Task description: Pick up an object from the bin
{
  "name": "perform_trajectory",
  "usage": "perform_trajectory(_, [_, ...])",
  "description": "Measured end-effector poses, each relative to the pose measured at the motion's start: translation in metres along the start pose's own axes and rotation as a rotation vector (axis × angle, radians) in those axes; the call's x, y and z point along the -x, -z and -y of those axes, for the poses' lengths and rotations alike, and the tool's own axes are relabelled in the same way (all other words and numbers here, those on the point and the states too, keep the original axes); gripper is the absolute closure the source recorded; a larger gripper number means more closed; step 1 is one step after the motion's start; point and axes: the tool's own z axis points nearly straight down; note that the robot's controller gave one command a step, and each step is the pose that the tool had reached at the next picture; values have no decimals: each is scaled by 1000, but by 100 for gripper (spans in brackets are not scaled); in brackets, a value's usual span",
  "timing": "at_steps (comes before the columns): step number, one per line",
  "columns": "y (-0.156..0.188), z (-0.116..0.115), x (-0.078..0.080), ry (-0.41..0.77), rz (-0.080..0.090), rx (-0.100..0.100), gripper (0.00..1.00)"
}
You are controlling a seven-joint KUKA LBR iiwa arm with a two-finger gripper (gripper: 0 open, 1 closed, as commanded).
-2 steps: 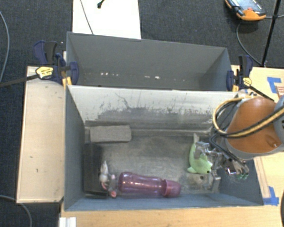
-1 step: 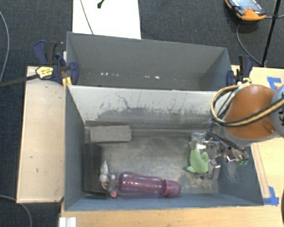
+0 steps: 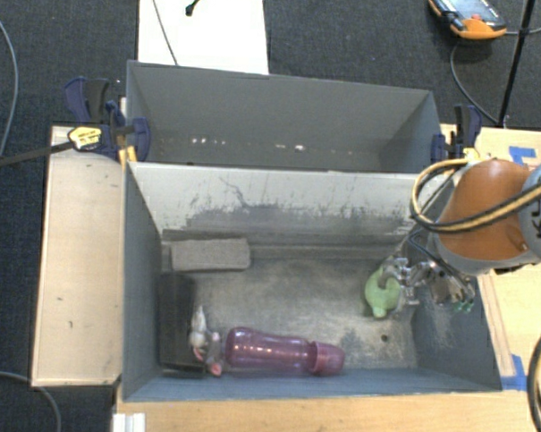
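Green lump (image 3: 380, 294): soft-looking, irregular, right of centre on the floor of the bin (image 3: 280, 211). Gripper (image 3: 405, 285): enters from the right edge under the orange wrist cover (image 3: 485, 211), its tip against the lump's right side; whether clenched or released cannot be told. Purple bottle (image 3: 278, 352): on its side along the lower wall. Grey foam block (image 3: 207, 253): upper left of floor. Black block (image 3: 176, 323): lower left corner.

Robotics lab: arm (image 3: 485, 211) over metal bin (image 3: 284, 113), carpet (image 3: 44, 66).
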Motion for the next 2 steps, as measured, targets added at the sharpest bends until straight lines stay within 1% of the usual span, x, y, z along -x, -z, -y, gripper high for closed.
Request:
perform_trajectory(1, [0, 0, 0, 0, 0, 0, 100])
perform_trajectory(2, [181, 4, -4, 1, 11, -3, 100])
